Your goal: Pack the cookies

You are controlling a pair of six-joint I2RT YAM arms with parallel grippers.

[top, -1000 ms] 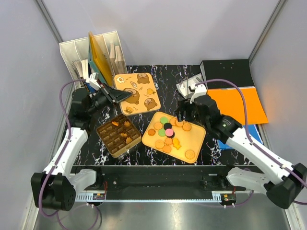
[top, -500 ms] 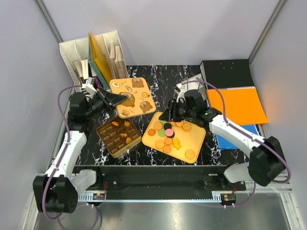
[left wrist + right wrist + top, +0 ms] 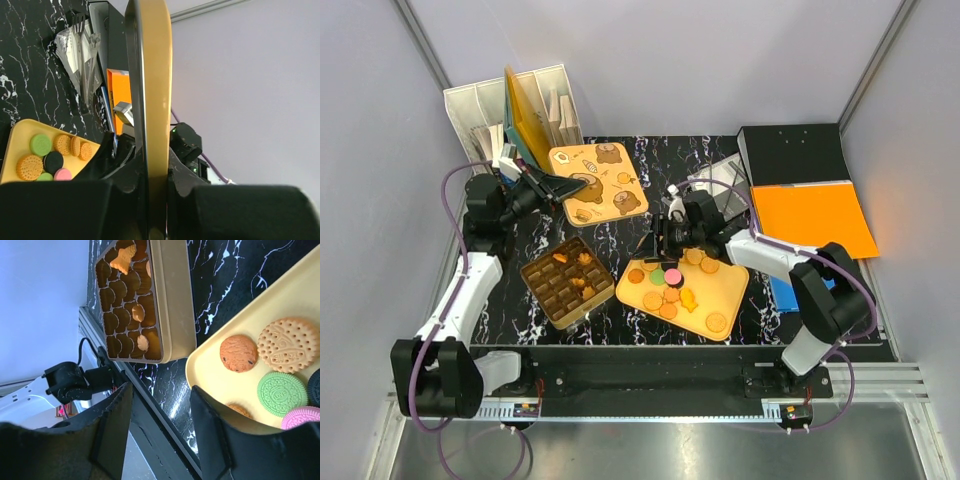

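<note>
Lid lifted back; my right gripper now hangs over the tray.
My left gripper clamps the lid, the right one gapes empty; most cookies wait outside the tin.

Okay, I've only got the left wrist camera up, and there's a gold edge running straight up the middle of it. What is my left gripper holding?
Observer: The left gripper is shut on the rim of the lid, the one printed with bears. You are seeing it edge-on.
Operator: Where's the box it belongs to?
Observer: The open tin sits just left of the yellow tray, with a few cookies in its compartments.
Operator: Is the right gripper carrying a cookie?
Observer: No. The right gripper is open and empty, over the tray's edge that faces the tin.
</note>
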